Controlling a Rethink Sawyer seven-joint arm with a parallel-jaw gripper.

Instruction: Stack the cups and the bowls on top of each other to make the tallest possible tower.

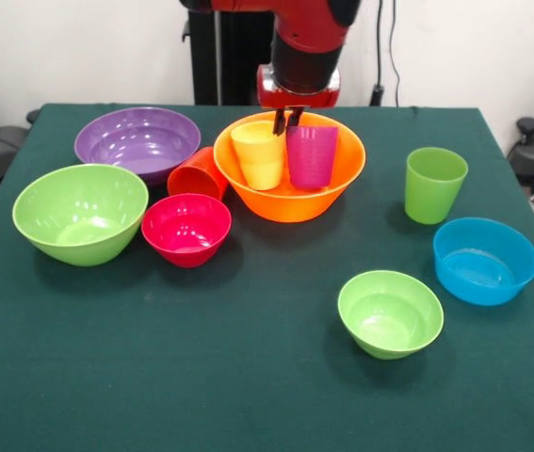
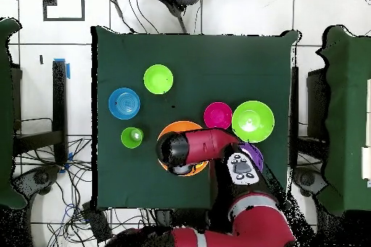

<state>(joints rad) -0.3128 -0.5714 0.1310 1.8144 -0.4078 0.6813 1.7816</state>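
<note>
Front, arm: comes down from the top edge; gripper (image 1: 287,120) hangs over the large orange bowl (image 1: 290,200), its narrow-set fingers pinching the adjoining walls of the yellow cup (image 1: 260,155) and magenta cup (image 1: 312,156) standing in that bowl.
Front, surroundings: orange-red cup (image 1: 194,174) lies tilted between the purple bowl (image 1: 137,141) and the orange one; pink-red bowl (image 1: 186,229) touches the large green bowl (image 1: 80,213); green cup (image 1: 434,184), blue bowl (image 1: 485,260) and small green bowl (image 1: 390,313) stand apart.
Overhead, hidden: the arm (image 2: 206,145) covers most of the orange bowl, both cups and most of the purple bowl.
</note>
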